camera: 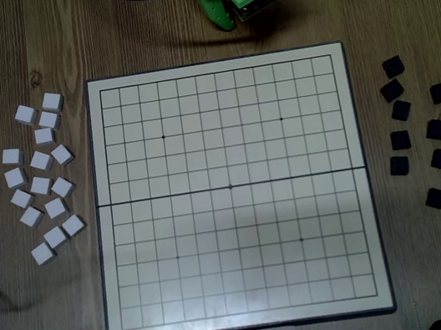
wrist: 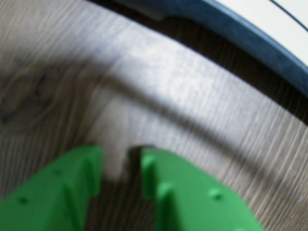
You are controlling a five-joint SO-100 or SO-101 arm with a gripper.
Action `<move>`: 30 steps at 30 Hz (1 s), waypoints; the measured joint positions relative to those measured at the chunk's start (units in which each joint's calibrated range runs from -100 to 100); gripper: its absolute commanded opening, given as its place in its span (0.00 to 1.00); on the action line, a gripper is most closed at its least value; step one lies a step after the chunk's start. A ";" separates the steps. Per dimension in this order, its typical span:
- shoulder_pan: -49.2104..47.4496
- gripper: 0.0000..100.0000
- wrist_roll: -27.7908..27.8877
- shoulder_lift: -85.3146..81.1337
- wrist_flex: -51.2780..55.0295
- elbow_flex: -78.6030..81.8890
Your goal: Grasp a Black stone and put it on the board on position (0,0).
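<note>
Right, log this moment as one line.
gripper: open, empty, over bare table | black stones: untouched, right of board | board: no stones

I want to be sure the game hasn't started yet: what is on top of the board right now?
Nothing sits on the board: its grid is bare in the overhead view. The black stones lie on the table to its right, the white blocks to its left. The gripper is over bare wood beyond the board's top edge.

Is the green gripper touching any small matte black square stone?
Apart. In the overhead view the gripper sits above the board's top edge; the black stones lie far right.
</note>
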 measured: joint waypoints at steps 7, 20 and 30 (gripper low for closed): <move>-0.11 0.07 -0.88 0.00 0.00 0.00; -11.86 0.06 -3.91 4.66 -1.82 -4.29; -17.68 0.06 -2.98 34.89 0.87 -30.93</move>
